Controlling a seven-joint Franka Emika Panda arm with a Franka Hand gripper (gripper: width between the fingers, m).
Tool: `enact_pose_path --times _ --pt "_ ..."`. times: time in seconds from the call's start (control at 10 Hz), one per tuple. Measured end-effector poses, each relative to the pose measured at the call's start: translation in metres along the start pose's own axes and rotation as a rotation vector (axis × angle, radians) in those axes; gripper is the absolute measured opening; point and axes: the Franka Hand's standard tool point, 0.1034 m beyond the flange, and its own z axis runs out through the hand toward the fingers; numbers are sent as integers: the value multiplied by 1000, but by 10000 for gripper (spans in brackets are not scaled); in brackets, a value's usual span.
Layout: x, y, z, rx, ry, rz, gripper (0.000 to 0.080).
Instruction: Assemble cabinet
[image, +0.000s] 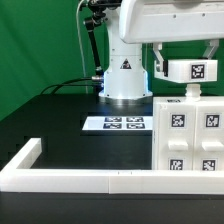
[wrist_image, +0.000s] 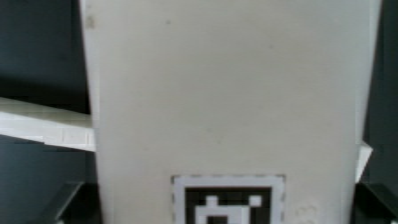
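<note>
The cabinet shell (image: 190, 140) stands at the exterior view's right, white, with tags on its front face, on the two tall doors. My gripper (image: 182, 58) hangs just above it, shut on a white cabinet piece (image: 192, 71) that carries a tag. The piece sits a little above the shell's top, with a short white stub (image: 192, 91) between them. In the wrist view the white piece (wrist_image: 222, 100) fills the middle and its tag (wrist_image: 228, 202) is between the dark fingers (wrist_image: 57, 205). My gripper (wrist_image: 222, 205) grips it from both sides.
The marker board (image: 115, 123) lies flat on the black table in front of the robot base (image: 125, 80). A long low white border rail (image: 80, 180) runs along the front and turns up the exterior view's left side.
</note>
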Motion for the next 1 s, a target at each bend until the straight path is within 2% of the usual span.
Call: enact_pose_path --times 0.2,0.4,0.7,1.0 --pt "0 0 1 0 -2 0 561" --pt "14 -3 1 0 7 -6 561" --pt "23 -3 5 -1 13 -8 561" --pt "25 -3 6 -2 21 -9 561"
